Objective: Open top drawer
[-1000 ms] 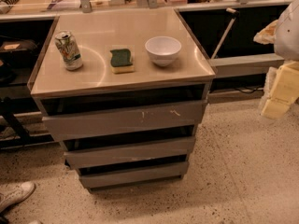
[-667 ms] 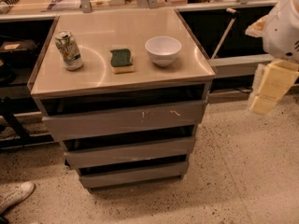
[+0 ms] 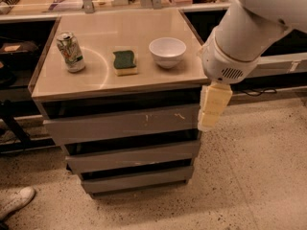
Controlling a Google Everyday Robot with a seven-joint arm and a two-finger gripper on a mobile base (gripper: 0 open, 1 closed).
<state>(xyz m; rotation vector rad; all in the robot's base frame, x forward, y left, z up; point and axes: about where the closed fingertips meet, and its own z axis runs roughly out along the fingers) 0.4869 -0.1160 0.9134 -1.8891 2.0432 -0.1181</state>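
Observation:
The top drawer (image 3: 120, 124) is the widest grey front, directly under the cabinet's beige top, with small whitish scratches right of centre. Its front stands a little forward of the dark gap above it. My gripper (image 3: 211, 113), cream-coloured, hangs down from the white arm (image 3: 240, 47) at the drawer's right end. It overlaps the drawer's right corner in the picture. I cannot tell whether it touches the front.
On the cabinet top (image 3: 158, 80) stand a drink can (image 3: 70, 51), a green-and-yellow sponge (image 3: 125, 62) and a white bowl (image 3: 167, 51). Two narrower drawer fronts (image 3: 134, 158) sit below. A white shoe (image 3: 17, 201) lies on the speckled floor at the lower left. Dark shelves flank the cabinet.
The arm has swung in from the right edge, leftward and lower. The gripper now hangs at the top drawer's right end. The drawer has not visibly moved.

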